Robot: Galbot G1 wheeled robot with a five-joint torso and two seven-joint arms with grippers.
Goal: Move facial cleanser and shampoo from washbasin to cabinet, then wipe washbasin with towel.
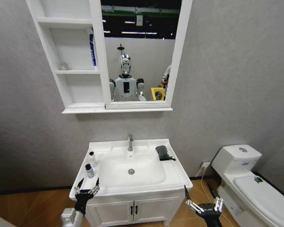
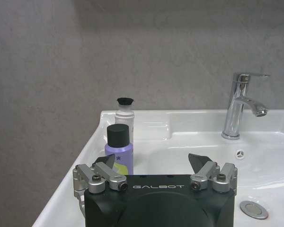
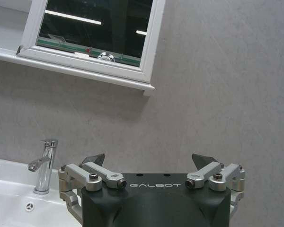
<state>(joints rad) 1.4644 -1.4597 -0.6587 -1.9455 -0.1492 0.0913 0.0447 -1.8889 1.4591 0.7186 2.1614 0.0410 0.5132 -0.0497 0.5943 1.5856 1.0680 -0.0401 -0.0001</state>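
1. Head view is showing the washbasin (image 1: 175, 176) straight ahead, with two small bottles standing upright on its left rim: a purple bottle with a black cap (image 1: 89, 170) nearer the front, and a white bottle with a black cap (image 1: 92, 158) just behind it.
2. The left gripper (image 1: 87, 188) is hovering just in front of the basin's front-left corner, its fingers spread open and gripping nothing.
3. Left wrist view is placing the purple bottle (image 2: 119, 150) just beyond the left-hand finger (image 2: 105, 162), off the centre line between the fingers; the white bottle (image 2: 125, 115) is standing behind it, near the back rim.
4. Both bottles are standing with their long axes vertical, so a level approach from the front looks suitable, provided the gripper is shifting sideways toward the rim first.
5. The right gripper (image 1: 203, 203) is hanging low off the front-right corner, fingers open and empty; it is well apart from the bottles, so the left arm is plainly the nearer one.
6. The towel (image 1: 163, 152) is lying on the right rear rim, beside the tap (image 1: 130, 142).
7. The cabinet (image 1: 68, 61) is hanging above and left of the basin, already holding a blue-and-white tube (image 1: 92, 49) on its middle tier.
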